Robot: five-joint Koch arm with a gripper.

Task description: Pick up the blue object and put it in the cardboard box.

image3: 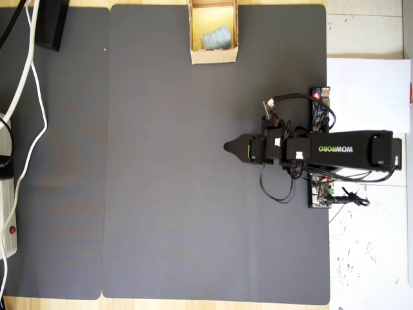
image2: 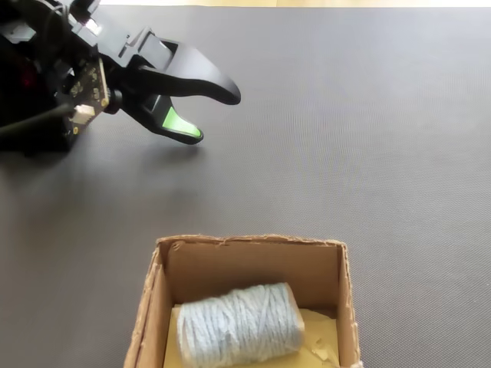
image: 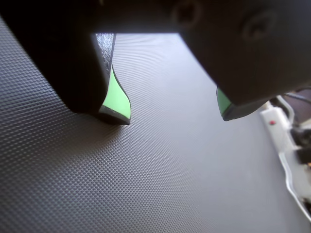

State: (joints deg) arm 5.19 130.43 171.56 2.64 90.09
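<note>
The blue object (image2: pixel 239 322), a pale blue ribbed roll, lies on its side inside the cardboard box (image2: pixel 253 242), on the yellowish floor. In the overhead view the roll (image3: pixel 216 39) sits in the box (image3: pixel 213 57) at the top edge of the mat. My gripper (image2: pixel 213 115) hovers low over the bare mat, well away from the box, with nothing between its green-padded fingers. In the wrist view the gripper (image: pixel 172 114) stands open, with only textured mat between the tips. Overhead, the gripper (image3: pixel 227 147) points left from the arm at the right.
A dark textured mat (image3: pixel 193 206) covers the table. A white power strip (image3: pixel 8 219) and white cables (image3: pixel 32 84) lie at the left; the strip (image: pixel 274 126) shows in the wrist view too. A black block (image3: pixel 51 22) stands top left. Circuit boards (image3: pixel 321 106) flank the arm base.
</note>
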